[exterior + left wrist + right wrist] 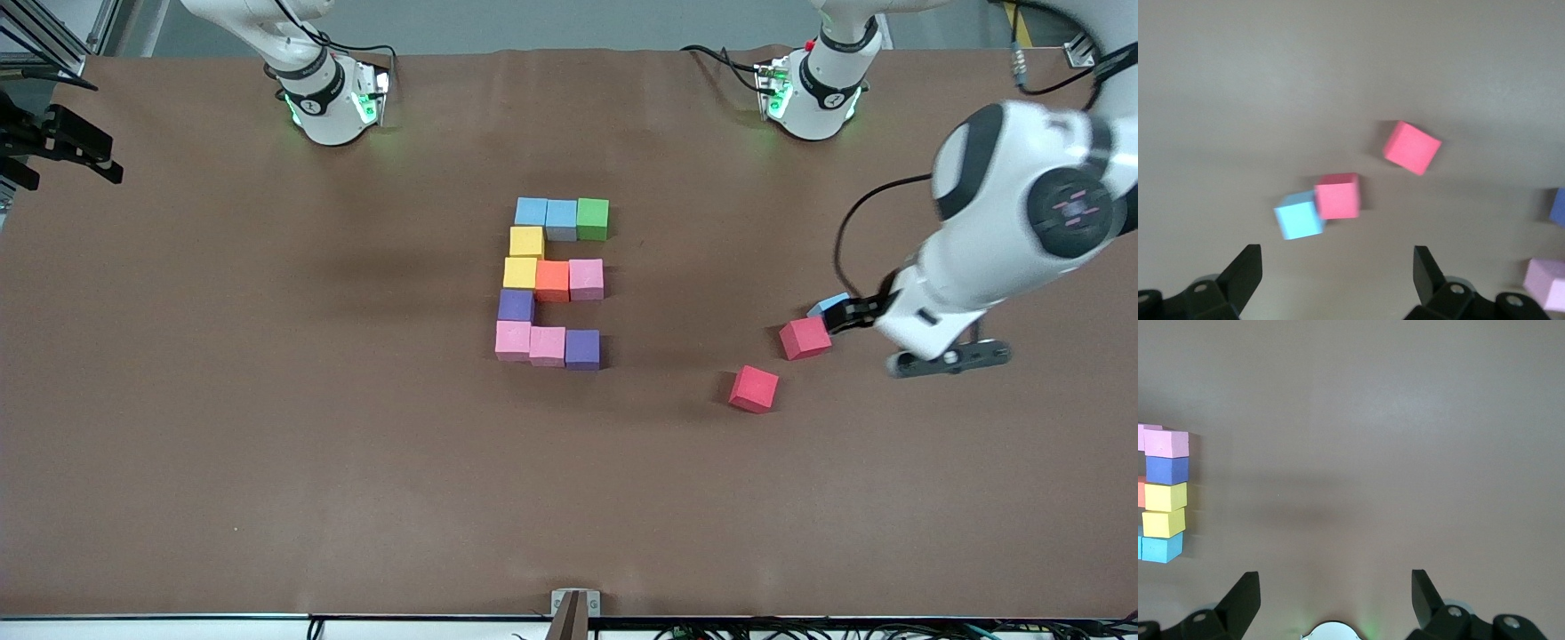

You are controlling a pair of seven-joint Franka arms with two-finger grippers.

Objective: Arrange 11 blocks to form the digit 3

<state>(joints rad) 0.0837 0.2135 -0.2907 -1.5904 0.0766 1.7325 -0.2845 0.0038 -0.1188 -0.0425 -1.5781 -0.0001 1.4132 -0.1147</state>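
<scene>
Blocks (552,280) are all in place, eleven of them touching in a blocky digit 3 (516,305) sitting dead centre of the front frame on the brown counter (267,400).

Top row is two light blue cubes (531,211) plus a green cube (592,218). A yellow cube (526,241) links down to the middle row, which is a second yellow cube (520,272), an orange cube (552,280) and a pink cube (586,278). A purple cube (516,305) links that to the bottom row: two pink cubes (513,340) and a second purple cube (582,348). The linking cubes run down the side toward the right arm's end, so from this camera it reads like an E.

Well apart from the figure, toward the left arm's end, two red cubes (805,338) lie loose, one lower in the frame than the other. A spare light blue cube (1298,215) sits right by the upper red one, touching it as far as I can tell; the front view half hides it.

The left tool (1338,252) hangs over the counter just beside that spare cube, fingers spread wide, gripping nothing. The right tool (1333,577) shows at the front view's left edge and in its own wrist view, also spread wide with nothing in it. It waits over bare counter by its arm's base, with the figure's spine at the edge of the frame.
</scene>
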